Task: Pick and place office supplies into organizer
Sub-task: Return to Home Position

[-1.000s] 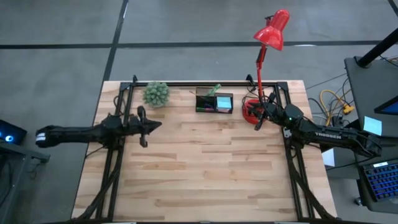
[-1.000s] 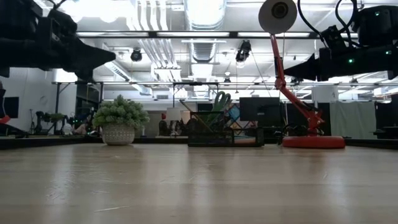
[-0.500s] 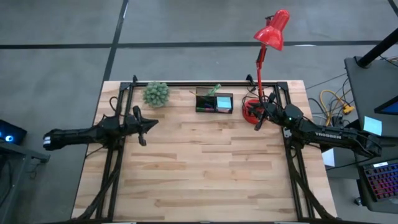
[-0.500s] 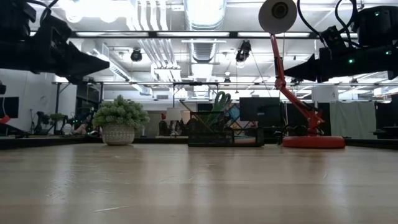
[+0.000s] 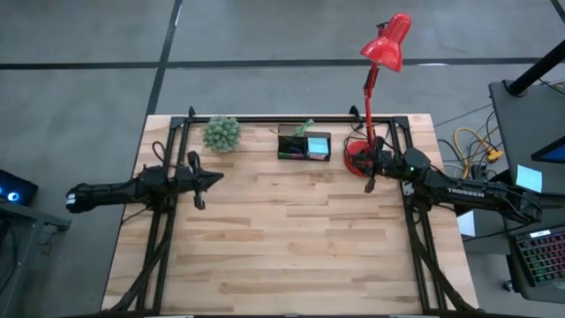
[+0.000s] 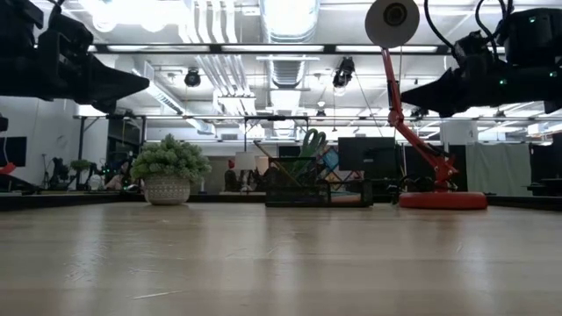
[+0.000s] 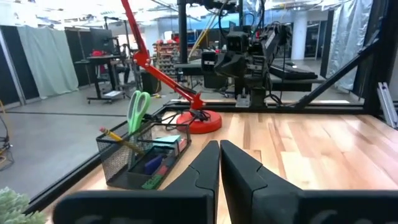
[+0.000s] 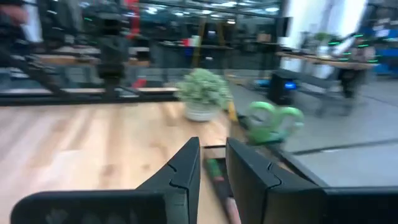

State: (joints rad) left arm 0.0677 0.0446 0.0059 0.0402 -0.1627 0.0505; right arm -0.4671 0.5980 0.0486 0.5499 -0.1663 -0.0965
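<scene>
**Supplies appear stowed; both arms hang clear of the table**

We judge the task to be at or near its end. In the high view the organizer [image 5: 305,143] sits at the upper middle of the frame, against the far edge of the table [image 5: 291,238], between the potted plant [image 5: 222,132] to its left and the red lamp [image 5: 381,53] to its right. The left wrist view shows it filled: green-handled scissors [image 7: 137,109] and a yellow pencil [image 7: 121,140] stand upright in the mesh, with a light-blue sticky-note pad [image 7: 166,141] and small coloured pieces lying lower down. We see no loose supplies on the wood in any view. So the next move, as we read it, calls only for bringing the arms to rest without brushing the lamp or the plant.

The left gripper [image 5: 201,181] is at the left of the high frame, stretched level above the table and pointing toward the centre; its fingers [image 7: 208,165] are pressed together and hold nothing. The right gripper [image 5: 369,174] is at the right of the frame, just beside the lamp's round base, aimed left along the far edge. Its fingers [image 8: 186,165] stand slightly parted, and we see nothing between them.
</scene>
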